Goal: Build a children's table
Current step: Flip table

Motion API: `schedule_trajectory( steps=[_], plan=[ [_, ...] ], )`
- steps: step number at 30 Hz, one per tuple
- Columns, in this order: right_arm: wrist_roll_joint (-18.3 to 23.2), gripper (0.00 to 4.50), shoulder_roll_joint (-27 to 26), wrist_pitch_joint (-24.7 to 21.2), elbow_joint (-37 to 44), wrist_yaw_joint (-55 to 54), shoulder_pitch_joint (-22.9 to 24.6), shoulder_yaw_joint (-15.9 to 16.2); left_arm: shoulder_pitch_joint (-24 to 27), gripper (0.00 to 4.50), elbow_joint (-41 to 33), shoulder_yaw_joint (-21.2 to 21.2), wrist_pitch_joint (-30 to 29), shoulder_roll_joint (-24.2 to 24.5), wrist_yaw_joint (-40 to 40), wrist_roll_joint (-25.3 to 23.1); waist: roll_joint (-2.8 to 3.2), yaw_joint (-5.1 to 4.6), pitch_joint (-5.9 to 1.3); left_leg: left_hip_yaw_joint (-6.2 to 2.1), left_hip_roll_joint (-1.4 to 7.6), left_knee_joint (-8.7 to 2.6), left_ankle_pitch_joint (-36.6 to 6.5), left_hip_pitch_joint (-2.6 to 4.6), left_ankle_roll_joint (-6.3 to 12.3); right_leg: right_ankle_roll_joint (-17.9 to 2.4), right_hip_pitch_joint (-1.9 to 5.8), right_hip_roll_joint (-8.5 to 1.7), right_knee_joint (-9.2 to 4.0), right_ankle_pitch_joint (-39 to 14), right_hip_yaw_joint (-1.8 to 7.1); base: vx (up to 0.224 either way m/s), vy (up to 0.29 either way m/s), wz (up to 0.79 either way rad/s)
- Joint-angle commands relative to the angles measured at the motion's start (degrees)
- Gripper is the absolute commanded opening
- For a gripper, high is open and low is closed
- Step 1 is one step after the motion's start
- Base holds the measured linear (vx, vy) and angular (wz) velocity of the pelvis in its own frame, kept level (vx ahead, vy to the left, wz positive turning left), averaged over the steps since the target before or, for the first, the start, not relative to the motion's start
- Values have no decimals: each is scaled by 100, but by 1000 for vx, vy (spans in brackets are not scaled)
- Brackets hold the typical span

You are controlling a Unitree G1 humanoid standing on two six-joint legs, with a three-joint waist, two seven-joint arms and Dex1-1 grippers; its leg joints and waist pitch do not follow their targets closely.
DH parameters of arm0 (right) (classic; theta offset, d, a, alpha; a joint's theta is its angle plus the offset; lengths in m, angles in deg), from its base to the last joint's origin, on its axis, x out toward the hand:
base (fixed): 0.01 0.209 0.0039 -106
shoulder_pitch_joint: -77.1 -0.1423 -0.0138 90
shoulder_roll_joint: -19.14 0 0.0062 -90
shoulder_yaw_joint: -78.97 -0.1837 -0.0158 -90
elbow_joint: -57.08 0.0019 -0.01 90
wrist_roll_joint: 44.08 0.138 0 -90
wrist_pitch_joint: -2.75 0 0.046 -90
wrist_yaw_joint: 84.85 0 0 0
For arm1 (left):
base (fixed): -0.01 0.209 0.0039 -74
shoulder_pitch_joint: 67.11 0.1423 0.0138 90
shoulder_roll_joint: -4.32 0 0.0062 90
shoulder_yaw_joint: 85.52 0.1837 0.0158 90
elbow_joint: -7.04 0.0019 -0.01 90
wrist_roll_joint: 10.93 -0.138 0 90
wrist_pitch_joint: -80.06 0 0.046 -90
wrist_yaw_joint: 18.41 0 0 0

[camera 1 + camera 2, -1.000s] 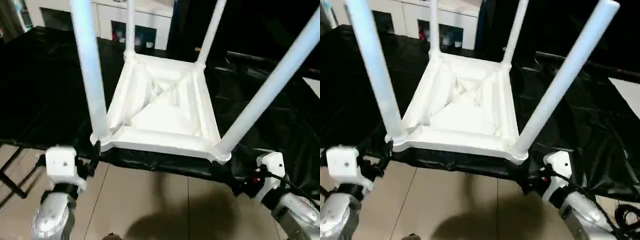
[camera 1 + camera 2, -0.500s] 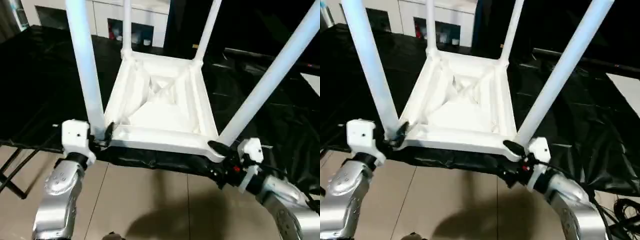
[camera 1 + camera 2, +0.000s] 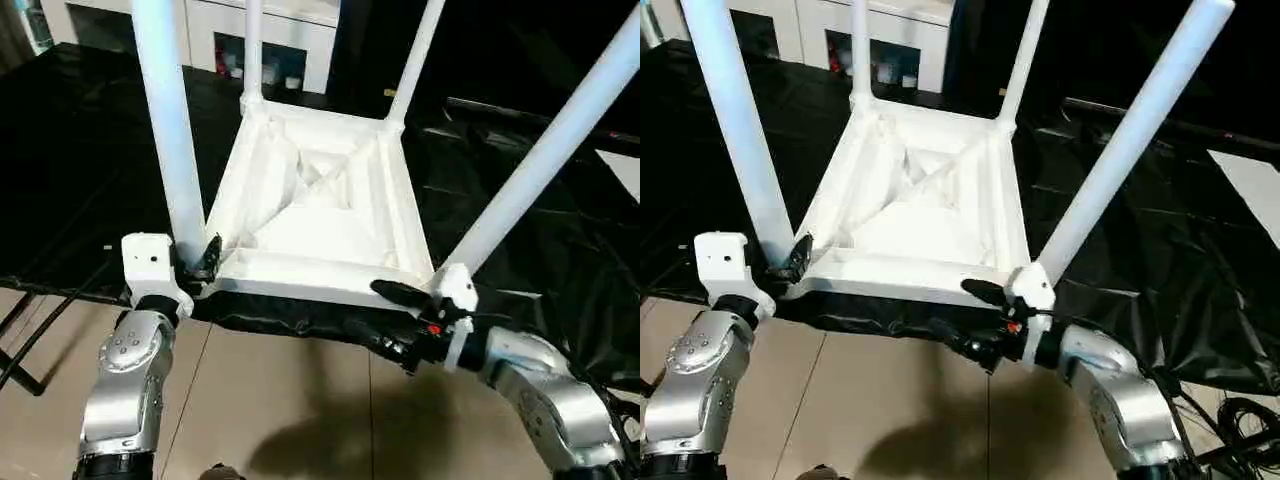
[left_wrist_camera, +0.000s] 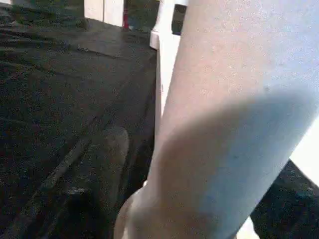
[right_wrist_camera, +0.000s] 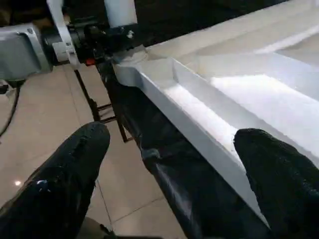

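Right tool (image 3: 975,320) open, straddling children's table (image 3: 320,200) rim at 5 o'clock; left tool (image 3: 200,268) state unclear. All four legs fitted; righting left.

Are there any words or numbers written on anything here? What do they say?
None can be read.
The upside-down white table and its legs are plain.
The black cover has no writing.
Things in the far cabinet are too small to read.

both silver forearms reach forward and up. the left gripper (image 3: 205,262) points inward at the end of an upright forearm, fingers parted. the right gripper (image 3: 385,318) angles across toward the left, fingers (image 5: 279,174) spread wide.
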Motion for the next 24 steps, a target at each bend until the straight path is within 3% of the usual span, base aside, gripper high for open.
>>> schedule_trajectory(
  steps=[1,2,3,4,8,9,16,18,20,22,24],
  plan=[
    [-18,450,41,24,-68,85,-52,5,-75,339,52,-44,-89,-14,166,-2,113,25,-258,-159,389,-524,-571,130,29,-1140,31,-583,-376,821,201,0,0,0],
    [-29,450,37,34,-92,91,-67,19,-78,326,44,-40,-104,-15,159,-2,121,40,-260,-165,393,-524,-530,132,17,-1141,33,-581,-364,909,196,0,0,0],
    [-40,450,5,71,-184,120,-131,73,-86,318,-23,-20,-221,-3,86,50,174,46,-270,-172,386,-521,-473,131,2,-1156,36,-581,-344,1052,193,0,0,0],
    [-47,450,-10,88,-215,118,-152,88,-86,307,-47,-14,-260,4,53,76,149,32,-273,-164,383,-515,-467,135,-8,-1165,32,-570,-348,1101,190,0,0,0],
    [-77,450,-80,179,-331,81,-182,112,-71,269,-136,-30,-432,-16,8,206,164,49,-274,-159,384,-514,-432,129,-29,-1220,48,-574,-333,1295,191,0,0,0],
    [-82,450,-104,211,-365,69,-164,102,-102,264,-214,-101,-561,-104,56,379,191,52,-273,-162,384,-515,-429,130,-34,-1219,43,-572,-325,1322,191,0,0,0],
    [-48,450,-280,110,-187,-171,55,130,-485,247,-485,-328,-1254,-728,270,1377,90,64,-273,-125,372,-485,-176,110,142,-1309,64,-582,-326,1288,198,0,0,0],
    [-73,450,-337,84,-207,-284,74,128,-595,246,-479,-255,-1352,-855,250,1473,99,93,-279,-103,359,-463,-92,117,186,-1348,44,-572,-326,1312,205,0,0,0],
    [-74,450,-379,51,-231,-375,66,105,-643,246,-465,-158,-1383,-881,195,1422,45,146,-315,-74,349,-425,192,101,263,-1329,49,-555,-291,1651,208,0,0,0],
    [-55,450,-507,-49,-333,-616,-19,1,-706,242,-391,-16,-1412,-910,130,1259,73,175,-307,-66,343,-424,305,86,333,-1265,13,-542,-270,1834,197,0,0,0],
    [-77,450,-603,-80,-447,-823,-112,-85,-750,226,-338,18,-1377,-934,95,1218,72,159,-302,-71,351,-442,160,94,281,-1228,1,-548,-285,1654,189,0,0,0]
  ],
)
